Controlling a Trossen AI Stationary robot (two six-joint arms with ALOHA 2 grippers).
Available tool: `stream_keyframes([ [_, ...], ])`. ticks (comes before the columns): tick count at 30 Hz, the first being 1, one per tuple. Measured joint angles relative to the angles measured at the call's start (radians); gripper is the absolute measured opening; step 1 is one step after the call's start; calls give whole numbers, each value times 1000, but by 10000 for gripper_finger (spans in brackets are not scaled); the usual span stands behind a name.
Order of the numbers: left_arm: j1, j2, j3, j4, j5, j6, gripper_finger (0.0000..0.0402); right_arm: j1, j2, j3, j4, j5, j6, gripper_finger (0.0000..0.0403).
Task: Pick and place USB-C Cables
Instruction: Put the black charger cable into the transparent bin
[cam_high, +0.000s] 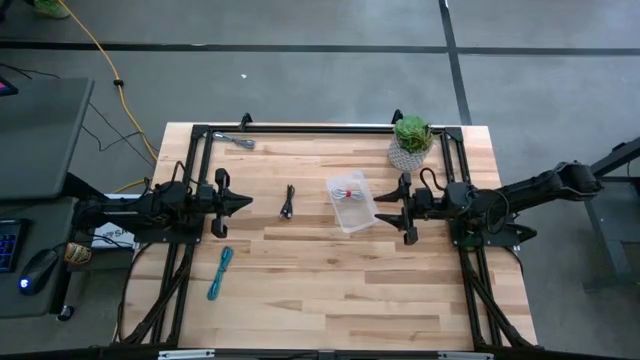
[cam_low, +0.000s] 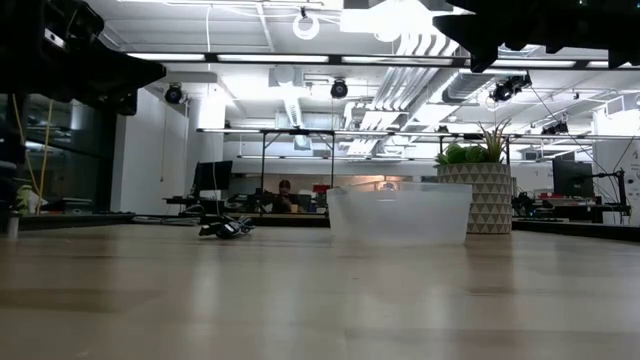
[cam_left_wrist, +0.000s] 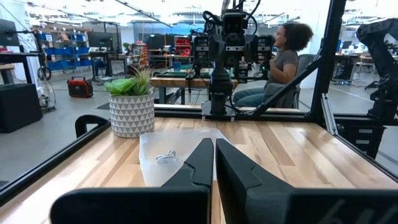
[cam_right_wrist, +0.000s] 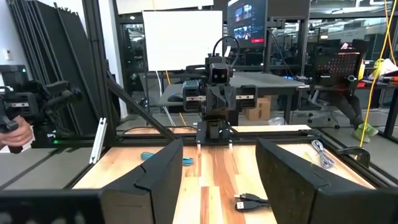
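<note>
Three cables lie apart on the wooden table. The black cable (cam_high: 288, 203) lies at mid-table and shows in the right wrist view (cam_right_wrist: 252, 202). The teal-blue cable (cam_high: 220, 272) lies near the front left. The silvery grey cable (cam_high: 238, 140) lies at the far left edge. The red-and-white cable (cam_high: 349, 190) lies inside the clear tub (cam_high: 358, 215). My left gripper (cam_high: 248, 203) is shut and empty, left of the black cable, its fingers (cam_left_wrist: 205, 163) together. My right gripper (cam_high: 380, 211) is part open and empty, just right of the tub.
A potted plant (cam_high: 411, 140) in a patterned white pot stands at the far right, behind the tub. A black frame (cam_high: 320, 128) runs along the table's far and side edges. A person sits beyond the table (cam_left_wrist: 280, 59). A hand (cam_right_wrist: 12, 134) shows off to one side.
</note>
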Motion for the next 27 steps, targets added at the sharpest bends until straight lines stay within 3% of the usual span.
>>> stream_keyframes([
  [7,0,0,0,9,0,-65,17,0,0,0,0,0,0,195],
  [14,-41,47,0,179,-11,-147,98,0,0,0,1,60,-8,195],
  [21,-113,216,0,300,-201,-156,186,0,0,0,1,78,-8,195],
  [27,-124,393,86,326,-274,-202,235,0,0,0,1,77,-8,195],
])
